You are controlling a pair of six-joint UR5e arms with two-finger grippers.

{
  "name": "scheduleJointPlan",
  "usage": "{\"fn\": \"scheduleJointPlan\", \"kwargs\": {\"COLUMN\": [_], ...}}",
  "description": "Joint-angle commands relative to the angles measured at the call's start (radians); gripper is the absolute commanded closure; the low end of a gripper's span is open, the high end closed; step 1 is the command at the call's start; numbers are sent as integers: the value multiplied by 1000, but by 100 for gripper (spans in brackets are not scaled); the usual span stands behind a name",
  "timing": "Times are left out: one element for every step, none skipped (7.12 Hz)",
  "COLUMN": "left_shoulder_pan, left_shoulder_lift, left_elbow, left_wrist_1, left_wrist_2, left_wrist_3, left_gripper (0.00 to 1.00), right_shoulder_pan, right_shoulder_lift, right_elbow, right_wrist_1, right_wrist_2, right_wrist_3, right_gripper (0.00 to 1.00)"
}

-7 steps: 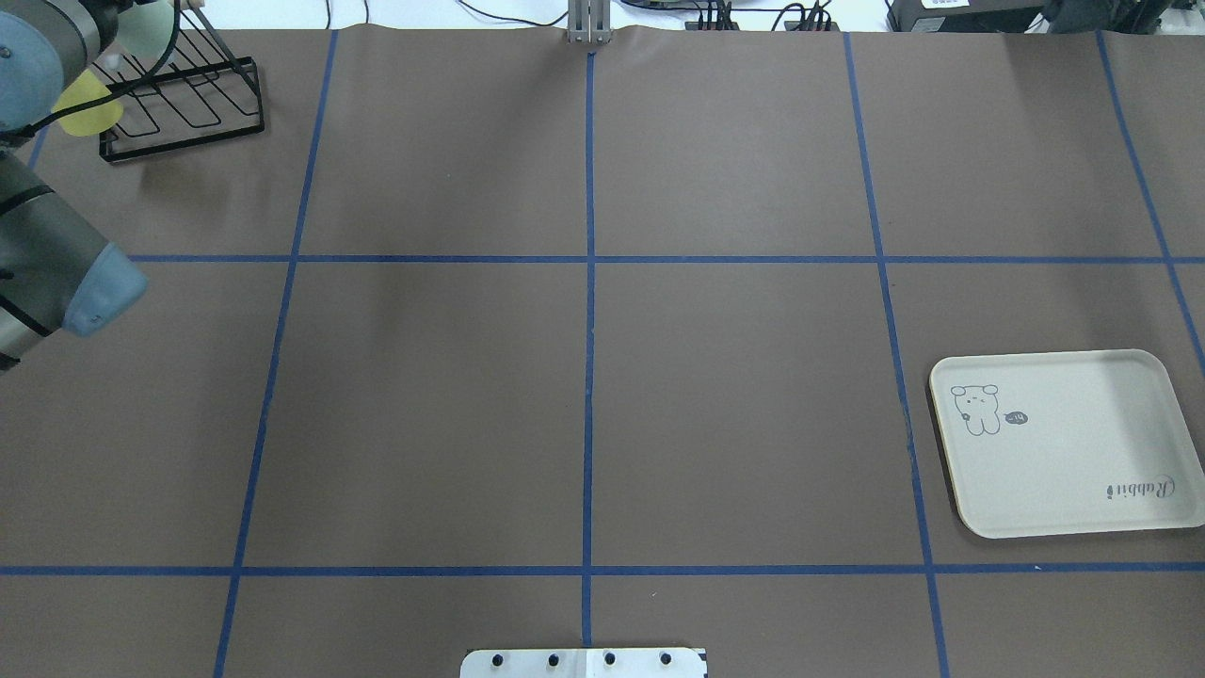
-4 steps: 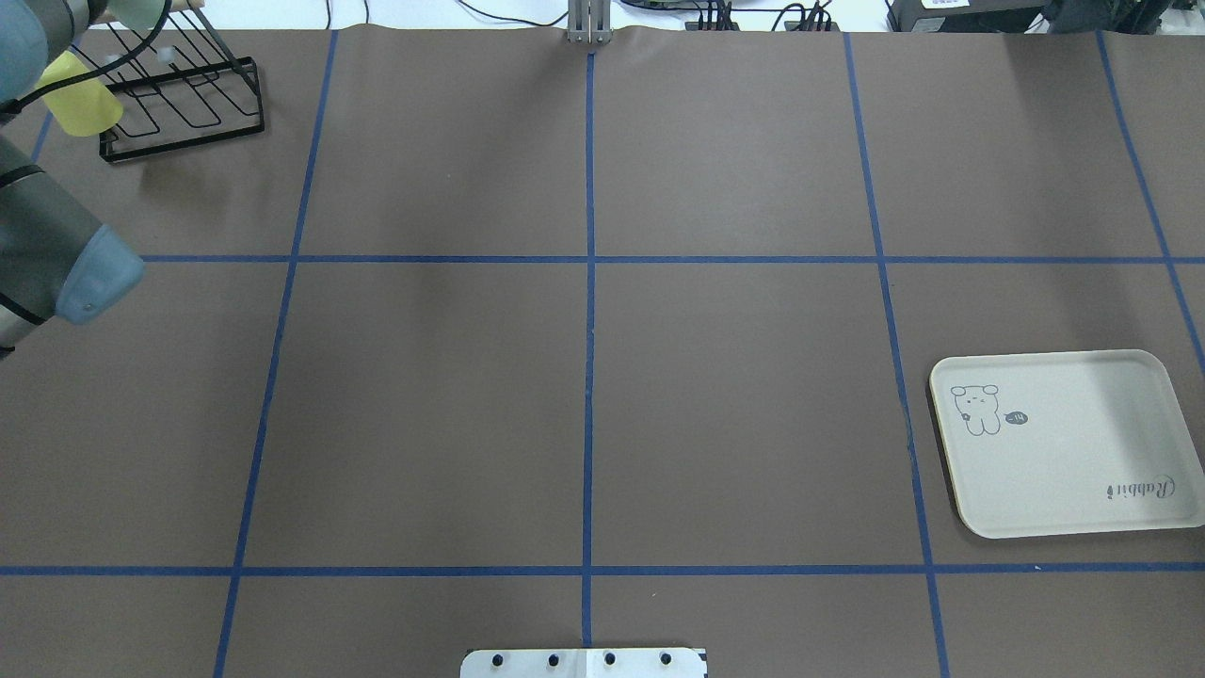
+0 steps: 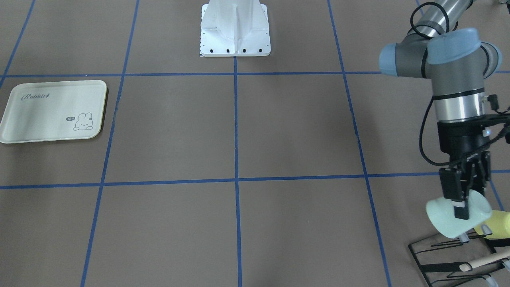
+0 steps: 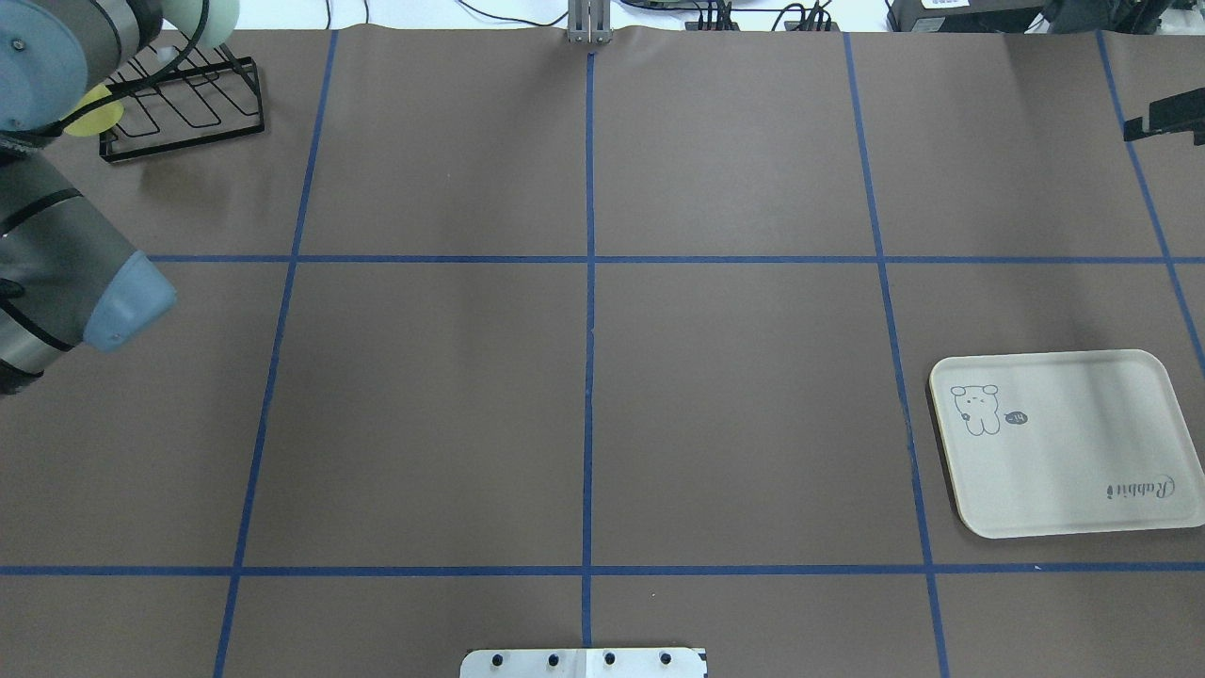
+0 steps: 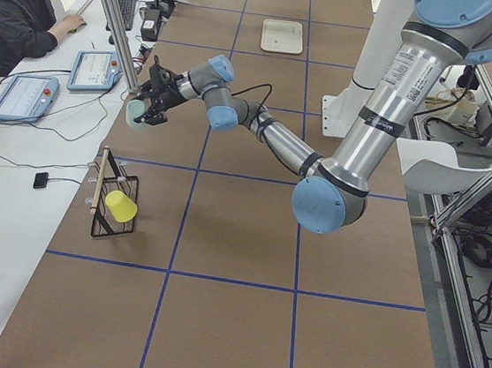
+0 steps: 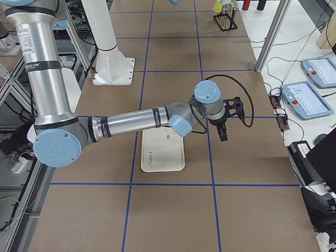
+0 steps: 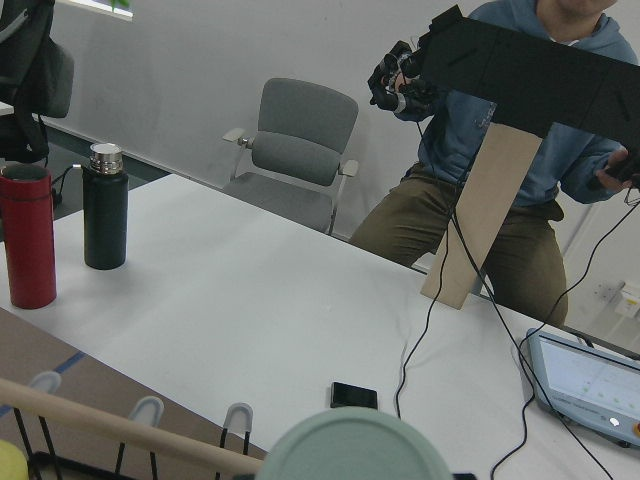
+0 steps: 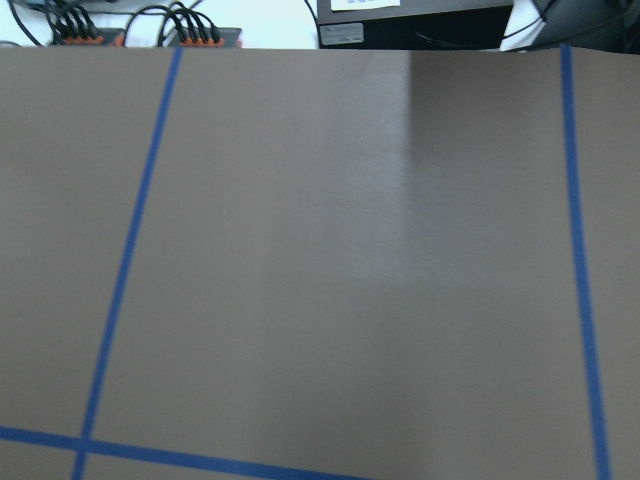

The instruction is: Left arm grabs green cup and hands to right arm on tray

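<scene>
My left gripper [image 3: 463,205] is shut around the body of the green cup [image 3: 452,221], one finger on each side. The cup hangs tilted just above the black wire rack [image 3: 446,255] at the table's far left corner. The overhead view shows the green cup [image 4: 202,17] at the top left, and in the left wrist view its base [image 7: 350,450] fills the bottom edge. The cream tray [image 4: 1073,471] lies bare on the right side. My right gripper [image 6: 222,129] hovers past the tray's far side; only a black part [image 4: 1165,118] of it shows overhead, but it is open and empty.
A pale yellow cup [image 3: 496,225] sits on the rack beside a wooden rod [image 3: 484,261]. The robot's white base [image 3: 235,28] stands at mid table. A seated person [image 5: 22,7], tablets [image 5: 95,69] and bottles [image 7: 30,235] occupy the white bench beyond the rack.
The left arm has shifted the green cup a little to the right, away from the rack. A black part of the right gripper has come in at the overhead view's right edge.
</scene>
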Motion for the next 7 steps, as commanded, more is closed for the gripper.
{"fn": "scheduleJointPlan", "kwargs": {"left_shoulder_pan": [101,151,181,203,203,203,205], "left_shoulder_lift": [-16,-27,-41,-62,-111,-152,-163], "left_elbow": [-86,-138,-164,-187,-221,-227,-255], "left_wrist_1": [0,0,0,-11,-15,-18,-18], "left_wrist_2": [-42,-66,-121,-173,-233,-297,-350], "left_wrist_3": [-282,-399,-473,-554,-655,-758,-820], "left_gripper": [100,100,100,100,100,100,100], "right_shoulder_pan": [-91,-136,-179,-226,-248,-277,-300], "right_shoulder_lift": [42,74,120,169,198,224,246], "right_elbow": [17,43,63,74,72,72,72], "right_wrist_1": [209,259,308,381,496,594,657], "right_wrist_2": [7,20,32,37,35,29,24], "right_wrist_3": [400,576,693,805,917,991,1001], "right_gripper": [1,1,1,1,1,1,1]}}
